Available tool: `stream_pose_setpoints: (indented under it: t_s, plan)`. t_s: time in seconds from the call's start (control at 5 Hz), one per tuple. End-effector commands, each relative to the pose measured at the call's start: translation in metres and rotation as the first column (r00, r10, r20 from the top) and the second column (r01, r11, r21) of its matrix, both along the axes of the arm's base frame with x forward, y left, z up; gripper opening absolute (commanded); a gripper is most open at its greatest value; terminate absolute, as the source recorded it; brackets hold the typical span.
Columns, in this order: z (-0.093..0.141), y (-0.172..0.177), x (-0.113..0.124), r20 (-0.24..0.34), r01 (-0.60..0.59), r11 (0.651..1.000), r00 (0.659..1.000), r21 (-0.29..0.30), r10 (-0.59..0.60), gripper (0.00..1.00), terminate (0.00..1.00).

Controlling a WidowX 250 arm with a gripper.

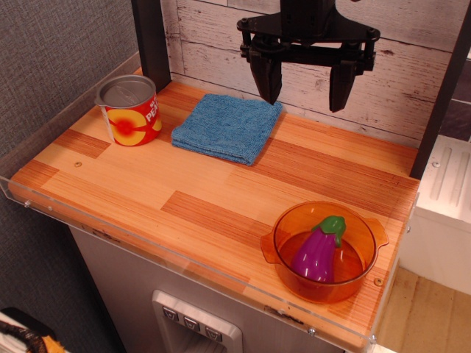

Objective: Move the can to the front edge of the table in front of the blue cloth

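The can [131, 110] stands upright at the back left corner of the table [169, 198]; it has a grey metal lid and a red label with a yellow-orange peach. The folded blue cloth [227, 127] lies flat just to its right, near the back wall. My gripper [305, 90] hangs open and empty in the air above the cloth's right edge, well to the right of the can. Both dark fingers point down.
An orange transparent bowl [324, 250] with a purple toy eggplant [319, 250] sits at the front right corner. A clear acrylic rim [184, 262] edges the table. A black post [151, 40] stands behind the can; another stands at the right.
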State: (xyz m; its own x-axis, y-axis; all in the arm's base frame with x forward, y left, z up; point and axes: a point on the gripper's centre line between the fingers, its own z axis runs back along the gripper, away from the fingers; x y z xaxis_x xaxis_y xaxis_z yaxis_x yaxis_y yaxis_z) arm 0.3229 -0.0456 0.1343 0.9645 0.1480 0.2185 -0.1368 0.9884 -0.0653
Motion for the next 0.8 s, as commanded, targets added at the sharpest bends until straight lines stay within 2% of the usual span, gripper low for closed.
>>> stream_pose_setpoints:
  t_s: [0.0,0.2,0.4,0.6]
  plan:
    - [0.000,0.000,0.000,0.000,0.000,1.000,1.000,0.000,0.000,1.00,0.00]
    - [-0.001,0.024,0.010,0.025,0.020,1.000,0.999,0.008,-0.020,1.00,0.00]
    - [-0.005,0.055,0.023,0.074,0.029,0.998,0.997,0.051,-0.033,1.00,0.00]
    - [-0.008,0.088,0.037,0.074,0.029,0.994,0.997,0.102,-0.036,1.00,0.00]
